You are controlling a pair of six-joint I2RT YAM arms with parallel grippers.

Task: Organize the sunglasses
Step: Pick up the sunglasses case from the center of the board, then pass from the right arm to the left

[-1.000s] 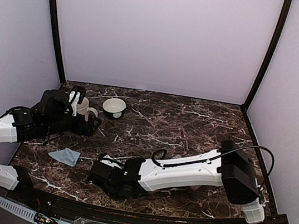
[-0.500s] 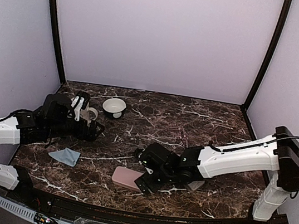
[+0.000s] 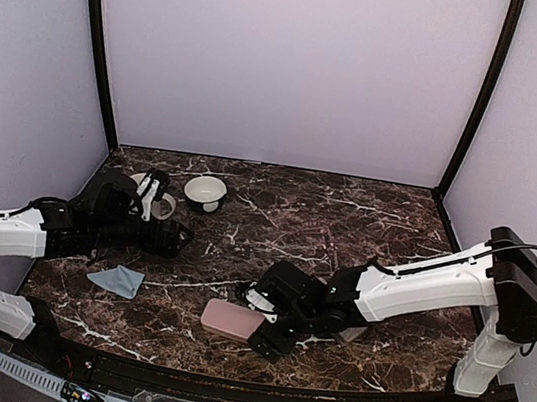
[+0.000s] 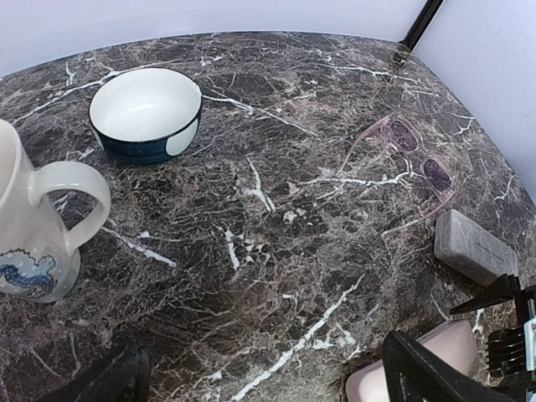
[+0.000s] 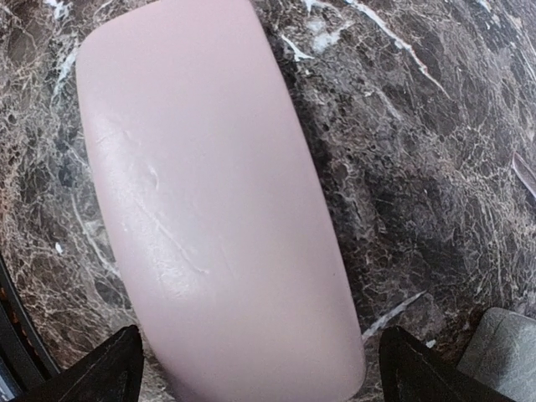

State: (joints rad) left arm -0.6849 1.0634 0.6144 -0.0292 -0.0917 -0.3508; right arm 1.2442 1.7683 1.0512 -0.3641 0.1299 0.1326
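Note:
One pair of sunglasses (image 4: 412,164), with a thin pinkish-red frame and tinted lenses, lies open on the marble right of centre. A pink case (image 5: 213,209) lies flat near the table's front (image 3: 228,319). My right gripper (image 5: 264,375) is open, a finger on either side of the case's near end, with a gap showing on the right side. In the top view the right gripper (image 3: 265,330) sits just right of the case. My left gripper (image 4: 268,387) hovers open over bare marble beside the mug, with nothing between its fingers.
A white mug (image 4: 29,226) and a white-and-dark bowl (image 4: 146,113) stand at the back left. A grey case (image 4: 474,248) lies beside the sunglasses, partly under my right arm. A light-blue cloth (image 3: 117,280) lies front left.
My right arm has swung back from the front left toward the right, uncovering the pink case on the table. My left arm has edged a little to the right.

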